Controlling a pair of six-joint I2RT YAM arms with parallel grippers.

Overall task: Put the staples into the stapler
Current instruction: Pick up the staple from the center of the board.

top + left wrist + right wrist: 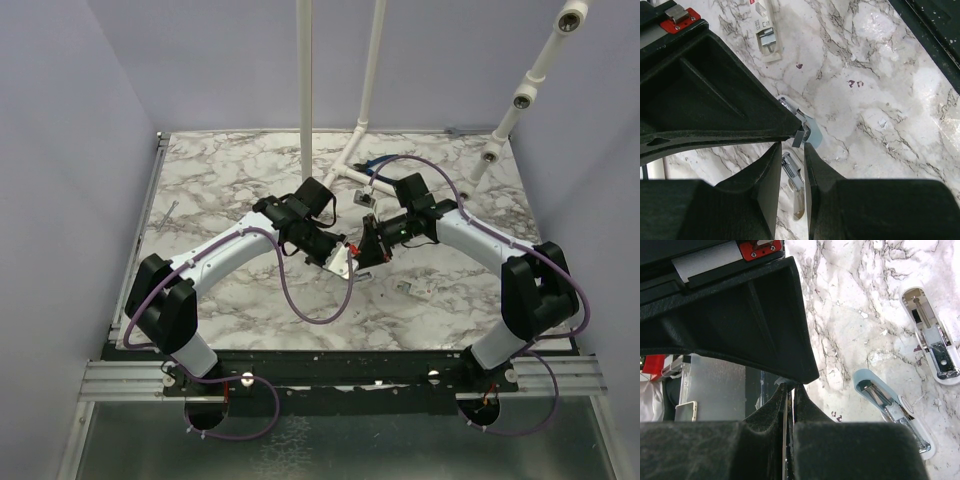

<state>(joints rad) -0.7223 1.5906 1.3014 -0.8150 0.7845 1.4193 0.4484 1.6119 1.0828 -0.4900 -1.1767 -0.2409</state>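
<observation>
Left claw (792, 150) held slightly apart above open stapler (880, 397) | right claw (791, 389) clamped on staples (799, 138) | risk: tilted strip could be dropped beside stapler

1 blue-green stapler (888, 404), 1 white stapler (932, 335), poss. a 3rd (362, 197), 2 claws (791, 146) (789, 388)

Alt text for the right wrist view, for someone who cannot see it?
The right gripper is shut on a thin pale sliver, over a marble table. The pale blue stapler lies open at the right of the picture, with a white stapler beyond it, also open. The left gripper looms black across the upper left.
</observation>
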